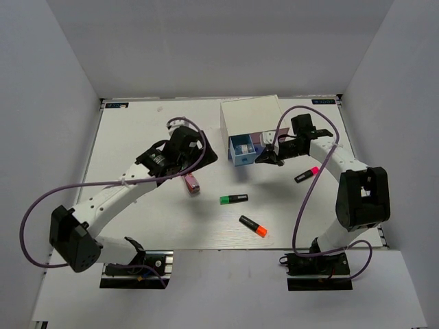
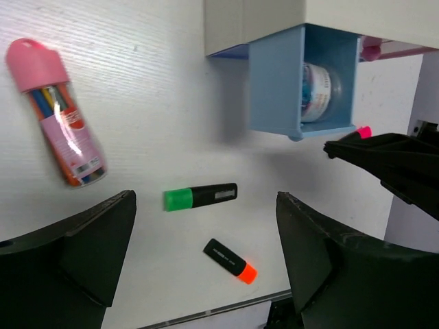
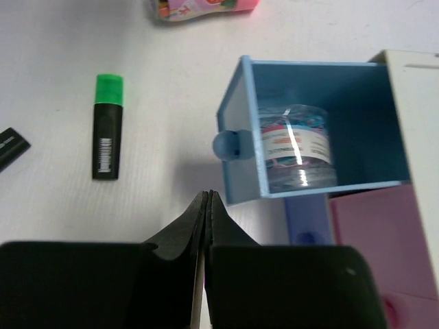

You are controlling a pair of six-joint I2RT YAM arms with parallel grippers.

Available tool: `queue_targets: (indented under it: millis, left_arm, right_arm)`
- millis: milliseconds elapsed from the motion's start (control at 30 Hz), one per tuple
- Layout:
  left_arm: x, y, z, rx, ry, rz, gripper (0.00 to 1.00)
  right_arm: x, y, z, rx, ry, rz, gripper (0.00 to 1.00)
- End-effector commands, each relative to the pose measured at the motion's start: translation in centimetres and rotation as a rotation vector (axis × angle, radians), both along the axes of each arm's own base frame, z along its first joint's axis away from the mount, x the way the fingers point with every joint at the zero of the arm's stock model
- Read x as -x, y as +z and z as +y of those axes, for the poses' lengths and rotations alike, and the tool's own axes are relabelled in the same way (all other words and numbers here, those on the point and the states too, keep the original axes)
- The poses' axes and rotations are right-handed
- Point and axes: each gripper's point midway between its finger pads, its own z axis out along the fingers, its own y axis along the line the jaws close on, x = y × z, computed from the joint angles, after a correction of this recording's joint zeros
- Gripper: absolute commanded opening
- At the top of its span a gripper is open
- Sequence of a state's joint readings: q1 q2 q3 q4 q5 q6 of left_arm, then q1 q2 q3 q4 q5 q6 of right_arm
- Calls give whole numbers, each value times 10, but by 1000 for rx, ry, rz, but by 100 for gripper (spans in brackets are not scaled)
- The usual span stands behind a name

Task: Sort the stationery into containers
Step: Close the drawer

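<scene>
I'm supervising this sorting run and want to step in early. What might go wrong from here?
1. The right gripper, shut, sits near the round knob of the pulled-out light-blue drawer; a push there might slip off and skew the drawer or shove the white box.
2. The pink-capped highlighter lies close beside the right arm; a swing could sweep it away.
3. The pink pen tube lies on its side and may roll if nudged.

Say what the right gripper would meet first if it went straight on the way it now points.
Most likely the knob on the open light-blue drawer, just ahead of the shut right gripper; depth is hard to judge.
</scene>
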State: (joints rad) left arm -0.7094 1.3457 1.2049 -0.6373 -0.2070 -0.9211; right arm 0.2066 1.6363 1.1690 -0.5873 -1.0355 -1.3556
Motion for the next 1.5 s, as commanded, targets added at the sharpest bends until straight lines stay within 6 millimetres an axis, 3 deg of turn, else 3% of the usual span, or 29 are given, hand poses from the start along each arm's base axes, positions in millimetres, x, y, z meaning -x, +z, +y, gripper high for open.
queue_targets:
  millis: [0, 133, 300, 333, 533, 667, 1133, 1167, 1233, 1367, 1467]
  left_arm:
    - [-1, 19, 19, 47, 99, -82, 93]
    - [3, 9, 31, 39, 138, -72, 99]
    - [6, -2, 43, 21, 204, -44, 99]
    - [8, -7, 44, 12, 204, -35, 99]
    - [15, -21, 49, 18, 231, 0, 99]
    - [18, -17, 54, 20, 244, -3, 99]
    - [19, -19, 59, 11, 264, -5, 99]
    - [19, -22, 59, 4, 264, 2, 99]
    - [18, -22, 60, -1, 271, -3, 99]
    - [17, -20, 59, 6, 271, -9, 99]
    - [16, -20, 60, 2, 277, -14, 99]
  right_arm:
    - [11, 5, 2, 13, 55, -15, 0]
    - [11, 3, 7, 18, 70, -3, 0]
    - [0, -1, 17, 24, 36, 2, 0]
    - [-12, 5, 23, 15, 28, -69, 0]
    - [-40, 3, 35, 35, -72, -116, 0]
    - [-63, 6, 37, 43, -163, -177, 0]
    - [-110, 16, 51, 64, -309, -222, 0]
    - [-105, 16, 60, 62, -291, -219, 0]
    - [-112, 12, 51, 73, -328, -208, 0]
    - [-113, 19, 55, 59, -328, -225, 0]
    - [-88, 11, 52, 57, -255, -176, 0]
